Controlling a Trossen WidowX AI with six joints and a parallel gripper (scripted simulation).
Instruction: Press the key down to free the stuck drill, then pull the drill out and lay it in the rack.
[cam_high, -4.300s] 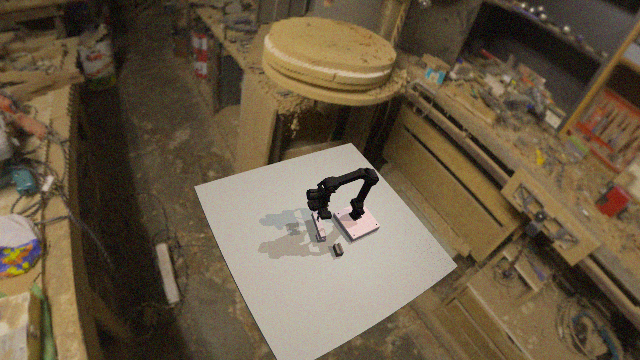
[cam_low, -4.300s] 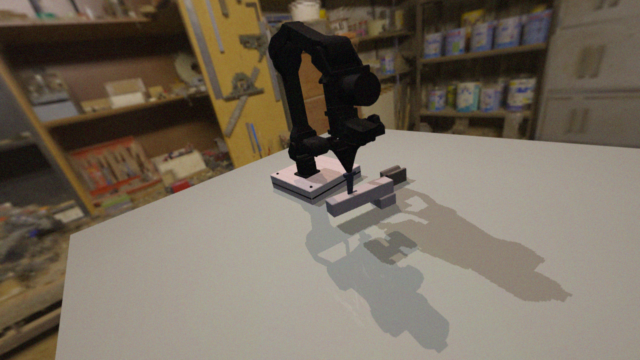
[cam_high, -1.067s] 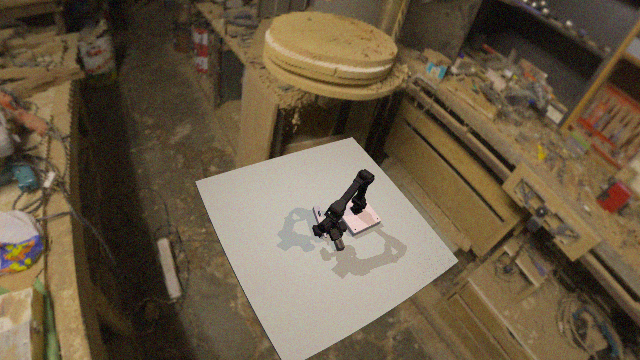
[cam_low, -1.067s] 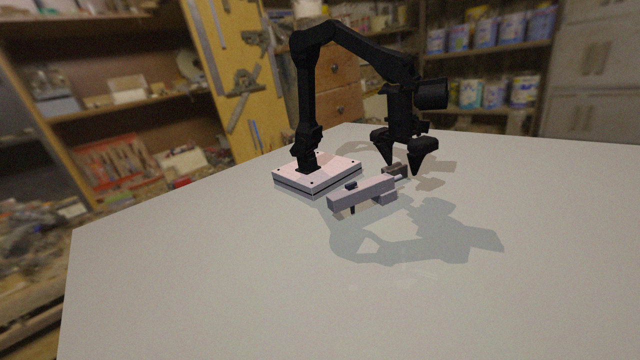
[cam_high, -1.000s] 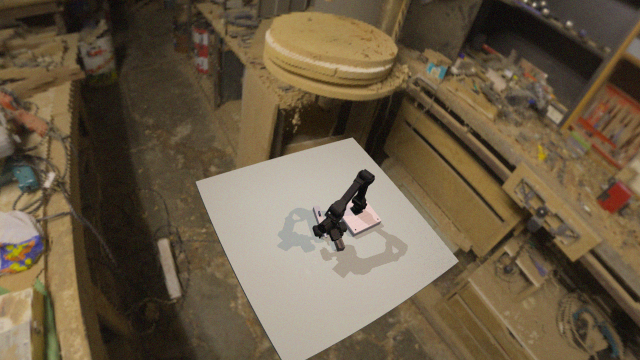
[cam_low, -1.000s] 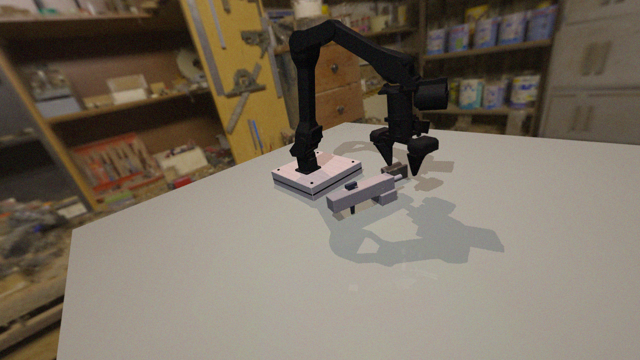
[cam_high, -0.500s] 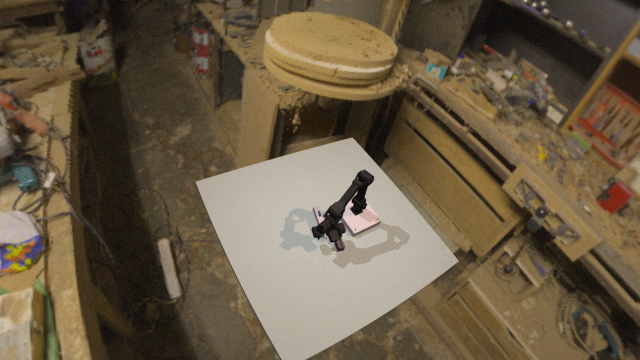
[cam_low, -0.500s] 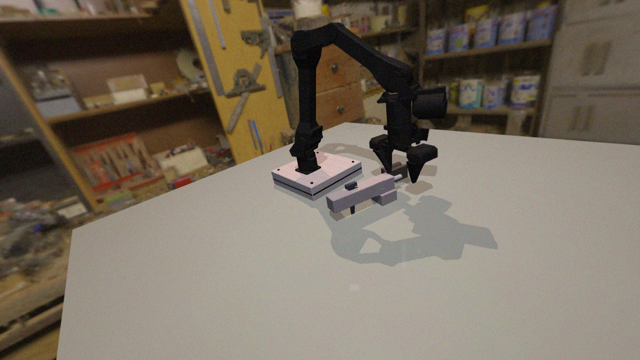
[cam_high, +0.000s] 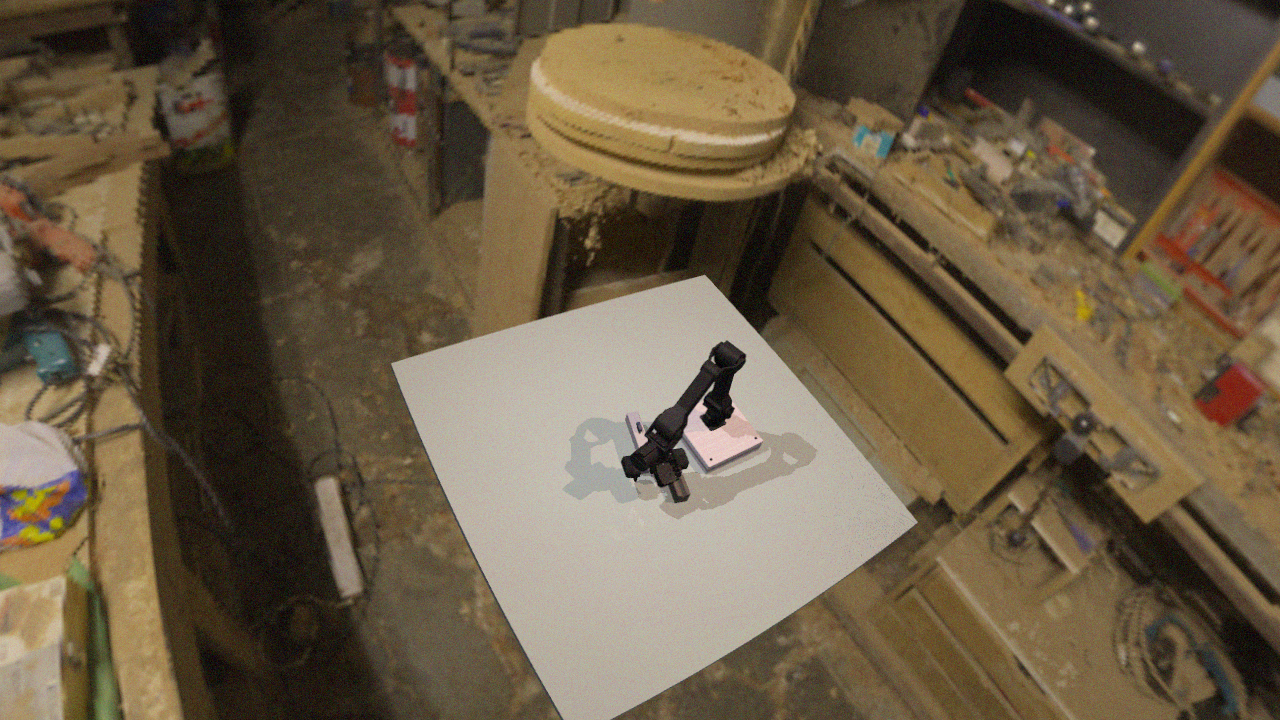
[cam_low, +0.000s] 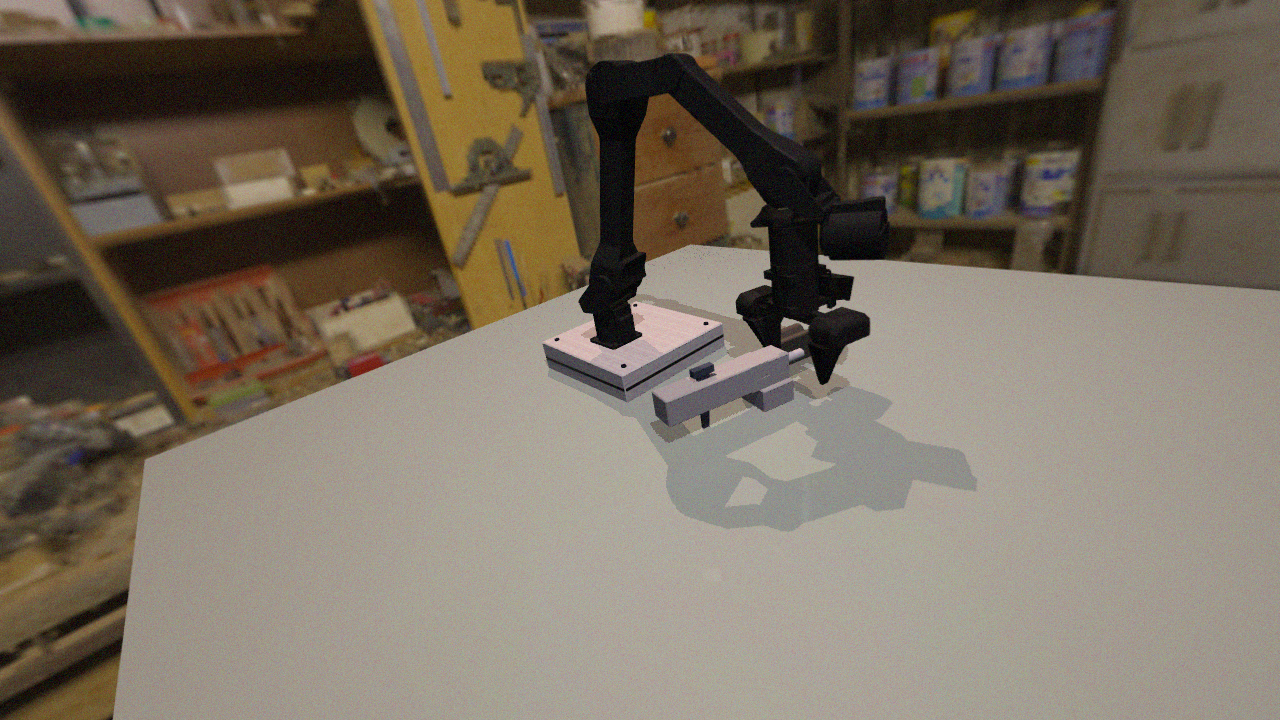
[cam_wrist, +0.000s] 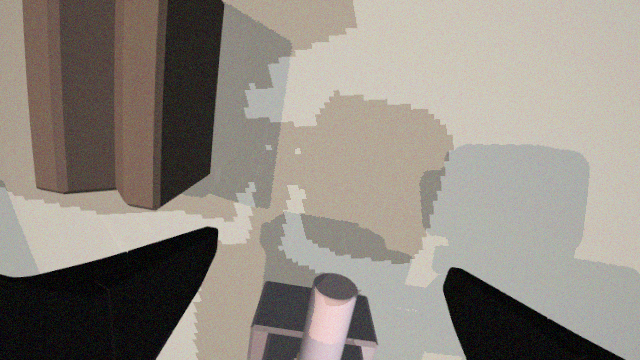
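Note:
A grey-lilac housing block (cam_low: 725, 385) (cam_high: 634, 423) lies on the table beside the arm's pink base plate (cam_low: 662, 335) (cam_high: 726, 438). A small dark key (cam_low: 700, 368) stands on top of the block. The drill, a pale round rod (cam_low: 793, 355) (cam_wrist: 330, 312), sticks out of the block's end. My gripper (cam_low: 801, 363) (cam_wrist: 333, 259) (cam_high: 657, 467) is open wide, low over the table, with its fingers on either side of the rod's free end and not touching it. The rack, a brown grooved block (cam_wrist: 120, 100) (cam_high: 679, 488), lies just beyond the rod.
The white table top (cam_low: 537, 537) (cam_high: 537, 537) holds only the base plate, the block and the rack. Workshop benches and shelves lie around and beyond its edges.

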